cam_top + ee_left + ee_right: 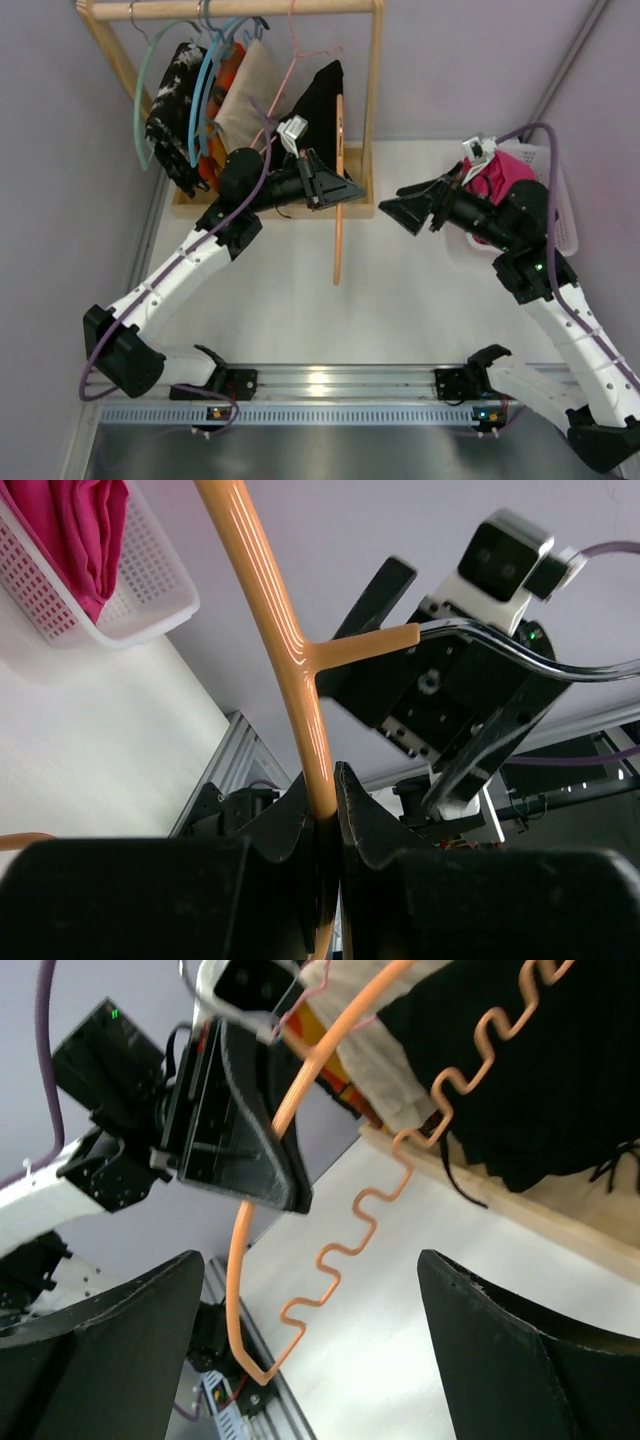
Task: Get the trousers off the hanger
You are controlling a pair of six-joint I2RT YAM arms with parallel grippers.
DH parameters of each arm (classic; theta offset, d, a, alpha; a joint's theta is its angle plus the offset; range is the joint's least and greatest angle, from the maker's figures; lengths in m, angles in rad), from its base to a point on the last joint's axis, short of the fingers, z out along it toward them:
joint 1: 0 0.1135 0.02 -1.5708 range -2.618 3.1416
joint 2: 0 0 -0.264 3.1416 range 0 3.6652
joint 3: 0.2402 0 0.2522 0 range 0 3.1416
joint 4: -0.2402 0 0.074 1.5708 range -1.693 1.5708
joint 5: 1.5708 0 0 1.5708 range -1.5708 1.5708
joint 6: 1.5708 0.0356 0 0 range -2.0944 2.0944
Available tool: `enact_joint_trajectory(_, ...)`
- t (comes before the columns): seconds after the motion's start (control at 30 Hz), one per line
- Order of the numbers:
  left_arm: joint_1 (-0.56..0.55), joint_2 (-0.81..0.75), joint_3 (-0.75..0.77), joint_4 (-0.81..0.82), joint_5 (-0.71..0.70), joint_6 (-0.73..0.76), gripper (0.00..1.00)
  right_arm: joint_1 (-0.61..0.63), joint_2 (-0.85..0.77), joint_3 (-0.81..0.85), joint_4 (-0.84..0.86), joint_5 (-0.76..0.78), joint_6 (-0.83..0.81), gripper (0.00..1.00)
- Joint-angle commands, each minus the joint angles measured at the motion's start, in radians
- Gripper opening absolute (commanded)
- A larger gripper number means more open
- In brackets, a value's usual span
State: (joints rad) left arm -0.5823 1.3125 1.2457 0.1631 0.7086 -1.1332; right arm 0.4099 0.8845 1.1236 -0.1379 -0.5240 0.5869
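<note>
Near edge of the desk (400, 300): both arm bases on the metal rail, arms reaching away from me.

Left pincer (325, 780) is clamped narrow on the orange hanger (338, 200), fingers pinching its thin bar, seen clearly in the left wrist view. From above the hanger shows edge-on as a long thin line. Its lower end is out over the desk and its upper end is up by the black cloth. The right wrist view shows its curved top and wavy lower bar.

Right pincer (398, 215) is spread wide, gripping nothing. It is near the hanger on its right side, pointed at it, not touching. The hanger's wavy bar shows between its two fingers (100, 1350) in the right wrist view.

Behind the right arm, right side of the desk: white basket (562, 205) with the pink trousers (497, 178) bunched inside, off any hanger.

Far end: wooden rack (375, 100) standing on the desk. The black trousers (322, 100) are at its right end, just behind the left pincer and beside the orange hanger. Their drawstrings (610, 1165) dangle over the rack's wooden base. Cannot tell what carries them; from the right wrist view the wavy bar crosses in front of the black cloth.

Further left on the rack: beige garment (245, 95), orange garment (228, 75) and black-and-white blotched garment (170, 95), with teal hangers (205, 110) and a thin pink hanger (295, 60) among them.
</note>
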Motion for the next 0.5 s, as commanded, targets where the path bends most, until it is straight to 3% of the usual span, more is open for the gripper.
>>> enact_joint_trajectory(0.0,-0.002,0.019,0.064,0.119,-0.024,-0.036,0.00,0.110,0.005,-0.053,0.107,0.050,-0.010,0.88)
enact_joint_trajectory(0.23,-0.002,0.051,0.092,0.118,-0.041,-0.039,0.00,0.303,0.051,-0.100,0.204,0.070,0.001,0.83)
enact_joint_trajectory(0.47,-0.002,0.065,0.119,0.121,-0.049,-0.051,0.00,0.368,0.073,-0.145,0.199,0.119,0.022,0.71)
